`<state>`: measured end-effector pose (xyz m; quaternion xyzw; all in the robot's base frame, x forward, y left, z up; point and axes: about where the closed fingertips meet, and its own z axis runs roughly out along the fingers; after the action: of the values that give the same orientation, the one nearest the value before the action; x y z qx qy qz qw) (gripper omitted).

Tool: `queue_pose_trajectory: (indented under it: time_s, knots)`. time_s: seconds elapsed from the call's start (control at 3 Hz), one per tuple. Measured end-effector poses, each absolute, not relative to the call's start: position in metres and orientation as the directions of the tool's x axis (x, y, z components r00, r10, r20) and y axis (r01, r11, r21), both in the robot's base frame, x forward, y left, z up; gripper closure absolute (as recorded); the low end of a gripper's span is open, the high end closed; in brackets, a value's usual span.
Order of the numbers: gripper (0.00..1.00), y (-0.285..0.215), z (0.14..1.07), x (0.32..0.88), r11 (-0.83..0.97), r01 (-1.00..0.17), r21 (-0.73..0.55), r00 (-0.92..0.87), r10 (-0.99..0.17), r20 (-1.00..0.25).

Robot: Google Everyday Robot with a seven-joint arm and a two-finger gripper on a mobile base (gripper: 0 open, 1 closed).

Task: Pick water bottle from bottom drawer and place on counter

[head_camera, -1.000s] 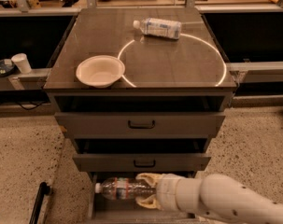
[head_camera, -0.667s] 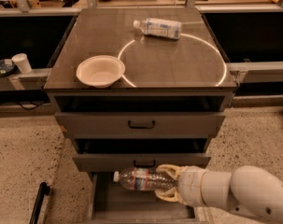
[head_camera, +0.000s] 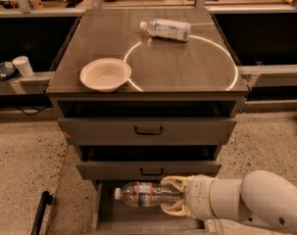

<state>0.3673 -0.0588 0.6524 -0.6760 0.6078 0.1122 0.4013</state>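
The water bottle (head_camera: 145, 194), clear ribbed plastic with a white cap and a red-and-dark label band, lies sideways in the air over the open bottom drawer (head_camera: 105, 217), cap pointing left. My gripper (head_camera: 171, 195) comes in from the right on a white arm and is shut on the bottle's base end, one finger above and one below it. The bottle hangs just below the middle drawer's lower edge. The counter (head_camera: 182, 62), dark brown and glossy with a thin white circle, is above the three drawers.
On the counter a white bowl (head_camera: 105, 74) sits at the front left and a bottle with a white-blue label (head_camera: 166, 29) lies at the back. Two black-handled drawers (head_camera: 148, 130) stand above the open one. A paper cup (head_camera: 23, 65) stands on a ledge at left.
The gripper has lifted the water bottle up out of the bottom drawer and carried it a little to the right. The counter items have not moved.
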Motion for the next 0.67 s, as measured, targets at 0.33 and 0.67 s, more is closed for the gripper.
queue_pose_trajectory:
  time_s: [0.33, 0.67]
  knots:
    - [1.0, -0.064, 0.66, 0.379, 0.061, -0.915, -0.4, 0.244, -0.706, -0.665]
    - [1.0, -0.085, 0.681, 0.408, 0.04, -0.924, -0.381, 0.251, -0.688, -0.681]
